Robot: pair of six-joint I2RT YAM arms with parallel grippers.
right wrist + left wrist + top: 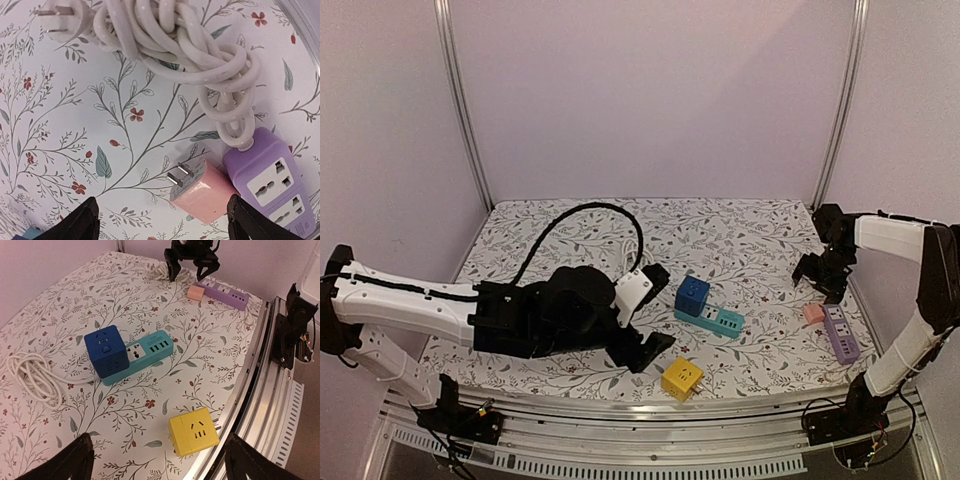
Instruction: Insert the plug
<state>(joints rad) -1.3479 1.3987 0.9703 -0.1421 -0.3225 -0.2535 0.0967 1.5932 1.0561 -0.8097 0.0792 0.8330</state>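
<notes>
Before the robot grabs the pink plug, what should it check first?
1. Right tool open and empty: ok.
2. Pink plug lies under it, nothing on top: ok.
3. Prongs facing the purple power strip: not ok, they point away.
4. Strip's sockets uncovered: ok.
5. White cord apart from the plug: ok.
6. Left tool out of the way, open by the yellow cube: ok.
</notes>
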